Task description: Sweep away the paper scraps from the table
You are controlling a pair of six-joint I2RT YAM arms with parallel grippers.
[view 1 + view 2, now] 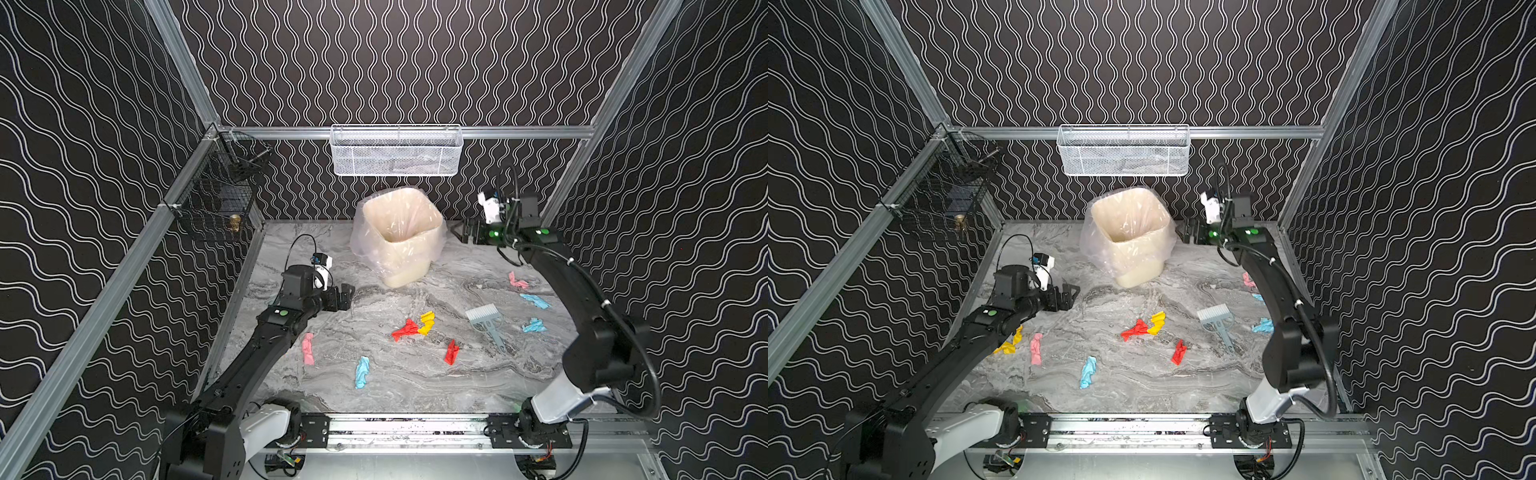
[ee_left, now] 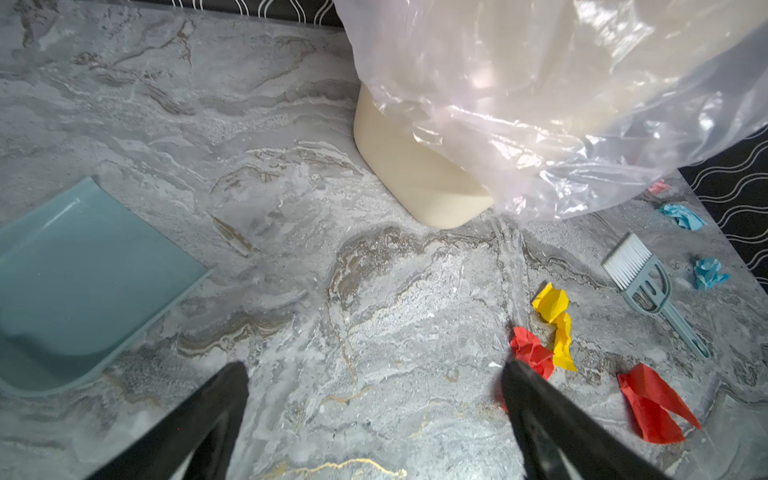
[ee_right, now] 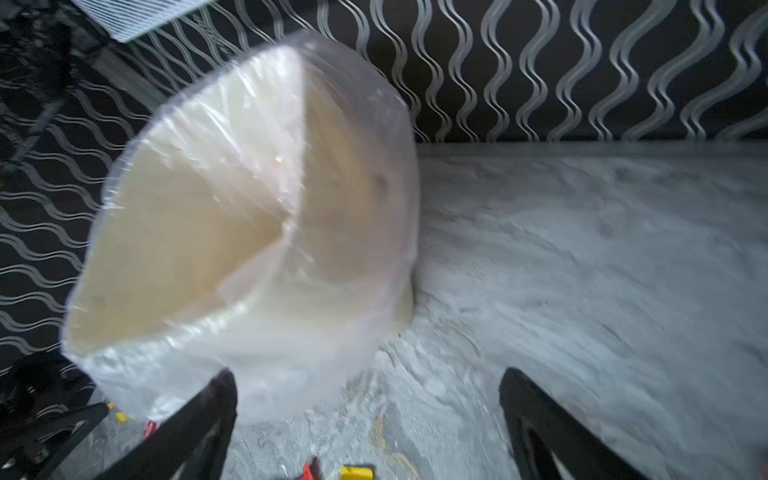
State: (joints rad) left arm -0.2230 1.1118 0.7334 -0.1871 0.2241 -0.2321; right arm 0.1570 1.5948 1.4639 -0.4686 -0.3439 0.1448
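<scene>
Several paper scraps lie on the marble table (image 1: 395, 390): a red one (image 1: 405, 330) touching a yellow one (image 1: 427, 322), another red (image 1: 451, 352), light blue (image 1: 362, 372) and pink (image 1: 308, 348) nearer the left arm, and pink (image 1: 517, 281) and light blue (image 1: 536, 301) by the right arm. My left gripper (image 1: 347, 297) hovers open at mid left, nothing between its fingers; in the left wrist view the gripper (image 2: 374, 370) has the red scrap (image 2: 534, 351) beside one fingertip. My right gripper (image 1: 467, 230) is open and empty at the back right, beside the bin.
A cream bin (image 1: 401, 235) lined with a clear bag stands at the back middle. A pale blue brush (image 1: 486, 320) lies right of the yellow scrap. A pale blue dustpan (image 2: 83, 274) lies on the table near the left gripper. A white mesh basket (image 1: 397, 151) hangs on the back rail.
</scene>
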